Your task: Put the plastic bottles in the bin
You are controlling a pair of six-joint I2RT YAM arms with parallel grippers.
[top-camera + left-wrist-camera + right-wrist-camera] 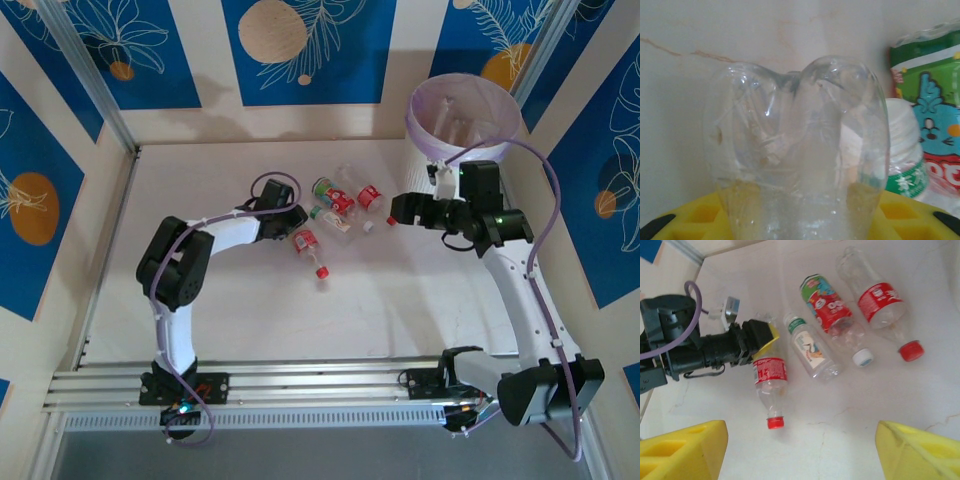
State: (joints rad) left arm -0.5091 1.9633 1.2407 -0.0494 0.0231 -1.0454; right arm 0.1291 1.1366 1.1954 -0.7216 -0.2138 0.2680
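"Four plastic bottles lay on the white table (420, 300)," said the first observer. "From the top camera they sat in a loose cluster between the two arms. They were close to the bin (418, 125), the white bucket with a lilac bag over its rim, in the far right corner."

"And the claws?" asked the second.

"The left gripper (288, 226) was clenched on the base of a red-labelled bottle (306, 241). That bottle lay flat, its red cap (322, 270) pointing toward the arm bases. The right gripper (398, 210) hung just beside the cluster, on the bin's side."

"What did the right wrist camera add?"

"Its own yellow fingertips (685, 450) stood wide apart, released, with bare table between them. It also gave the labels. Beside the gripped bottle lay a white-labelled bottle (812, 351), then a green-and-red-labelled bottle (827, 305) with a white cap, then a second red-labelled bottle (880, 300) with a red cap."

"And the left wrist camera?"

"It showed the grip up close: the bottle's clear lobed base rose between the yellow fingers (690, 217). Just to the right were a neighbour's white cap and a blue cartoon figure on the green-and-red label."
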